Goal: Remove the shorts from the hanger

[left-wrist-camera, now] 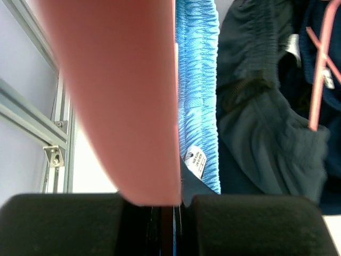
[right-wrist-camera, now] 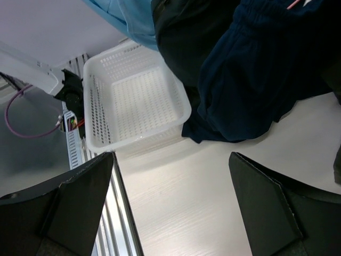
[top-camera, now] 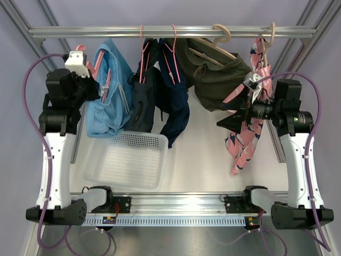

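left gripper [top-camera: 98, 89] clamps the pink hanger [left-wrist-camera: 122, 96]. blue shorts [top-camera: 109, 106] hang just right of it, long axis down. right gripper [right-wrist-camera: 170, 160] wide, empty, well apart, so left is nearer.

Shorts [top-camera: 143, 98] side by side on the rail [top-camera: 106, 32], basket [top-camera: 125, 162] on the table [top-camera: 202, 160] before them.

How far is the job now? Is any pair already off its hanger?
Done: nothing, the basket is empty. In hand: the left gripper is closed on the pink hanger of the light blue shorts; the right gripper is open. Left: those, the slate-navy shorts and the deep navy shorts.
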